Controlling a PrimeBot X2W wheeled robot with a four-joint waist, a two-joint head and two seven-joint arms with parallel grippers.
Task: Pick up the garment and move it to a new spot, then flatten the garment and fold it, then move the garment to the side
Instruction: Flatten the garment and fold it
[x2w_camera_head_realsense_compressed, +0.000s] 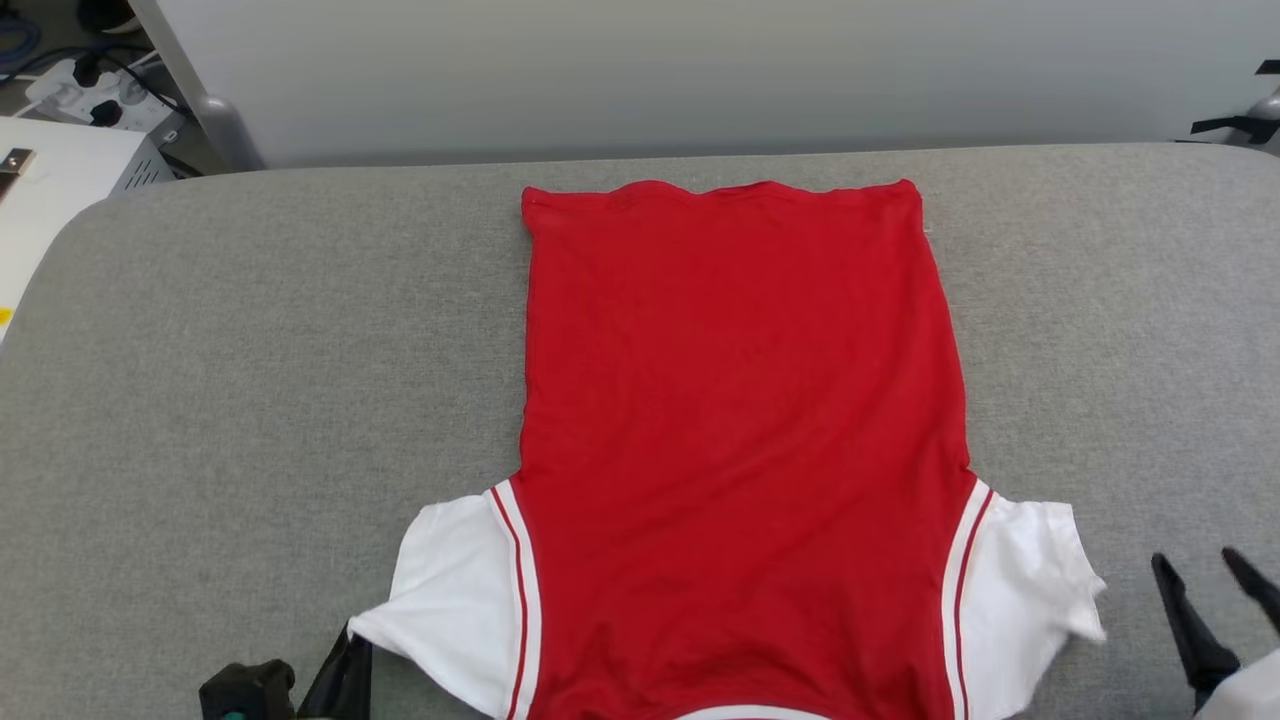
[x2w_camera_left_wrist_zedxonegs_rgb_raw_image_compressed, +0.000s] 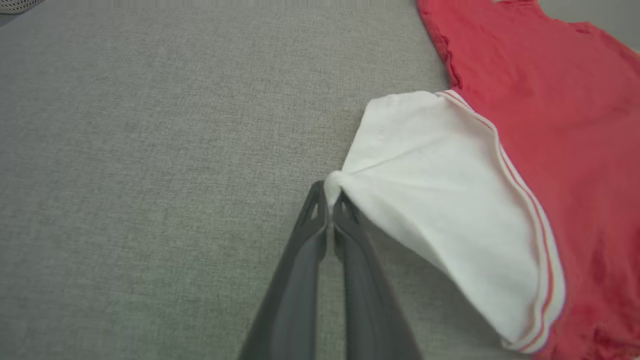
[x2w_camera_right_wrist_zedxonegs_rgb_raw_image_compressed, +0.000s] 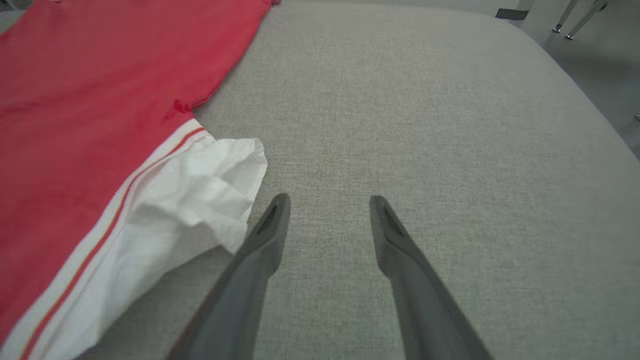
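The garment (x2w_camera_head_realsense_compressed: 740, 400), a red jersey with white short sleeves and red-white striped trim, lies spread flat on the grey padded table (x2w_camera_head_realsense_compressed: 250, 380), plain side up, hem at the far end. My left gripper (x2w_camera_left_wrist_zedxonegs_rgb_raw_image_compressed: 330, 195) is shut on the tip of the left white sleeve (x2w_camera_left_wrist_zedxonegs_rgb_raw_image_compressed: 430, 175), lifting its corner a little off the surface; it also shows at the bottom edge of the head view as my left gripper (x2w_camera_head_realsense_compressed: 345, 640). My right gripper (x2w_camera_right_wrist_zedxonegs_rgb_raw_image_compressed: 330, 202) stands open just right of the crumpled right sleeve (x2w_camera_right_wrist_zedxonegs_rgb_raw_image_compressed: 200, 200), nothing between its fingers, and shows low right in the head view as my right gripper (x2w_camera_head_realsense_compressed: 1200, 570).
A pale wall panel (x2w_camera_head_realsense_compressed: 700, 70) runs behind the table's far edge. A white box (x2w_camera_head_realsense_compressed: 50, 190) and a power strip with cables (x2w_camera_head_realsense_compressed: 100, 90) sit beyond the far left corner. Bare grey surface lies on both sides of the garment.
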